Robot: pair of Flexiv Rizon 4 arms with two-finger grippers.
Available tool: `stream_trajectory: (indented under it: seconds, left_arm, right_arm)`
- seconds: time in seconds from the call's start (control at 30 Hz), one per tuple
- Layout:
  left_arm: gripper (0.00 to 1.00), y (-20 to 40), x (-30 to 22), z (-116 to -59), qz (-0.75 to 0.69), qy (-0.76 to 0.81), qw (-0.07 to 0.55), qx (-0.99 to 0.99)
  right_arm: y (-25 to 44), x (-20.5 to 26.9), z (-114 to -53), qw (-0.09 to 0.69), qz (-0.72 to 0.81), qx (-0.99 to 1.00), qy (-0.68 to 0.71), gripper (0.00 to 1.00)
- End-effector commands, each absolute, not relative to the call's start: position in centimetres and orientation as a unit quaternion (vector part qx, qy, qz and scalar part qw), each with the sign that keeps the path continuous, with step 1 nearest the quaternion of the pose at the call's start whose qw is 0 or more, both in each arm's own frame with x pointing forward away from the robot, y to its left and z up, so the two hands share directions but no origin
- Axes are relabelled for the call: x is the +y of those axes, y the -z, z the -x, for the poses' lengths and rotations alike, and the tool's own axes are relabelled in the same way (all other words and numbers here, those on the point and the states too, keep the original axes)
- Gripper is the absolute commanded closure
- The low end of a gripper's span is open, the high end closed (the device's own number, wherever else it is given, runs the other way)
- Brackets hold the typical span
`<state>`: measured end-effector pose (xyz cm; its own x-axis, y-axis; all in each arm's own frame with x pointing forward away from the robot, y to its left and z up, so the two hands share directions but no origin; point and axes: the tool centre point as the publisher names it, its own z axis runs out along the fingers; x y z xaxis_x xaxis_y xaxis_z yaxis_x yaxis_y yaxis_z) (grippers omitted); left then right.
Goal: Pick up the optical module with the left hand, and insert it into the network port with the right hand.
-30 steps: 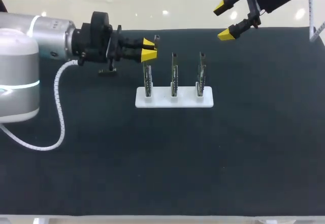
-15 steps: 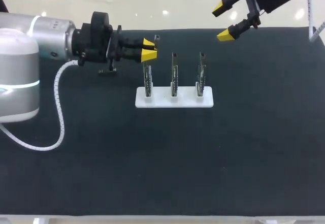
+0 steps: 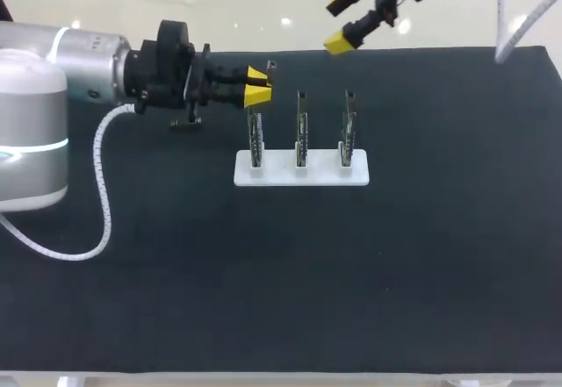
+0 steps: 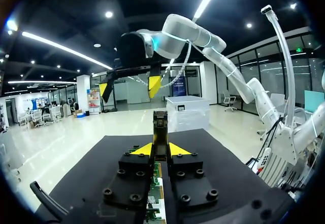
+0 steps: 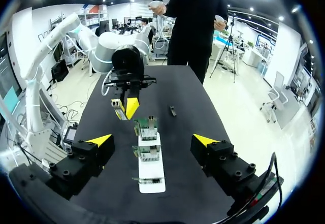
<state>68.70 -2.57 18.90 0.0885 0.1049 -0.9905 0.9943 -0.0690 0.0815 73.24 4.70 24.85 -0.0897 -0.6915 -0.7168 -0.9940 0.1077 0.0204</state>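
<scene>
Since the earlier frames only the right claw (image 3: 339, 25) has moved: it has swung in from the table's far right corner toward the middle of the far edge. It now hangs high, beyond the rack (image 3: 301, 174), and nearer the left claw (image 3: 260, 86). Its fingers are spread wide with nothing between them. From its own wrist view it looks down the row of three upright boards (image 5: 147, 141) toward the left claw. The left claw has not shifted; it sits above the table (image 3: 395, 255) just past the leftmost board, jaws narrow and clamped on the module (image 4: 160, 127), which sticks out ahead of the yellow tips. So the pickup looks done, and the right claw's approach reads as the start of a handover. That would mean closing on the module's free end, a small target, before the left claw lets go. A slightly skewed grasp there would probably carry through to the insertion. Which board holds the port I cannot tell. A small dark part (image 3: 186, 123) lies on the table beside the left claw, apart from the rack.
</scene>
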Motion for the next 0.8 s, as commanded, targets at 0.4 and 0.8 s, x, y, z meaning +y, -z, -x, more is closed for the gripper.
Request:
stream_trajectory:
  seconds: [0.4, 0.8]
  left_arm:
    - [1.00, -18.8, -2.6, -68.6, -0.562, 0.465, 0.479, 0.488]
    - [1.00, -18.8, -2.6, -68.6, -0.562, 0.465, 0.479, 0.488]
  right_arm:
    - [-24.6, 8.6, -68.7, 0.313, 0.593, 0.703, -0.235, 0.00]
    - [-23.3, 10.7, -68.6, 0.324, 0.592, 0.697, -0.241, 0.00]
